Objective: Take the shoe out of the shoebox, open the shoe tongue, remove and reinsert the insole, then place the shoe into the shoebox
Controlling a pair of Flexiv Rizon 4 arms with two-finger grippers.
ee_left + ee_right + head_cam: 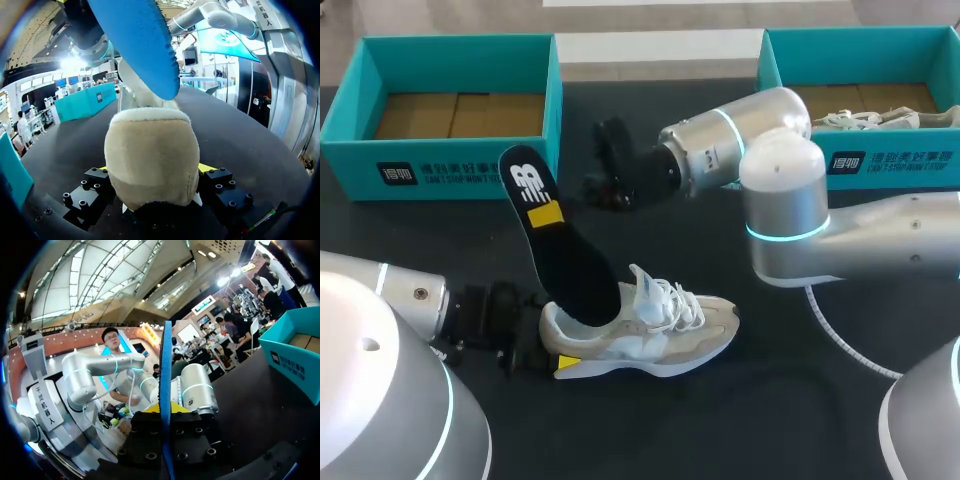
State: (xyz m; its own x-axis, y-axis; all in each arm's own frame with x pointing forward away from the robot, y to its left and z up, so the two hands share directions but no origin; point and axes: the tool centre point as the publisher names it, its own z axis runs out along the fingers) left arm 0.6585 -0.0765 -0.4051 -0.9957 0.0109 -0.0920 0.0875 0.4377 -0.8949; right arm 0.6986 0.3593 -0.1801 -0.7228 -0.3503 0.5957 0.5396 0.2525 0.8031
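My left pincer (552,338) is clamped on the heel of the beige-and-white suede-and-mesh sneaker (660,335). In the left wrist view the padded heel (150,160) fills the gap between the fingers, with a yellow tip (205,167) showing at either side of it. The sneaker stands upright on its sole on the black table (720,430), near the 6 o'clock edge, with its toe pointing to 3 o'clock.

The long foam insole (570,265), black on top and blue underneath (140,45), has its lower end just above the shoe's mouth and slants up towards 11 o'clock. My right pincer (548,213) comes in from 2 o'clock and is closed on the insole's upper part. In the right wrist view the insole's thin blue edge (165,365) runs straight between the fingers.

As for markings, the insole's upper end bears a white logo (527,183). The open teal cardboard shoebox (460,150) at 11 o'clock has a dark badge and dark lettering on its front wall. A second teal box (890,160) at 1 o'clock has the same, and another pale shoe (860,118) lies in it.
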